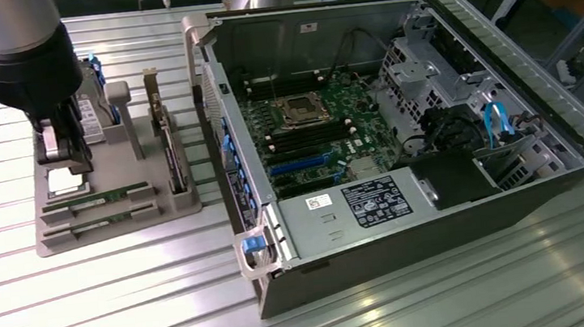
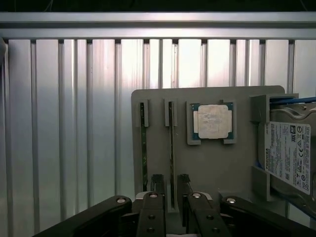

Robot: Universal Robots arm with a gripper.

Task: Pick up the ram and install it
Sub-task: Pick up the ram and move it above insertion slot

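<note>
Jaws partly open, straddling one ram; nothing gripped.
Ram stands on edge in its holder slot, apparently presenting both faces for pinching.

We see the ram as a thin, dark green stick standing on edge in a narrow slot of the grey holder, apparently seated straight, parallel to its twin in the slot just beside.

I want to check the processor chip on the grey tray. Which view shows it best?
The wrist view: the processor chip lies face-on, whole, in its tray pocket. The exterior view shows it small, slanted and partly hidden.
</note>
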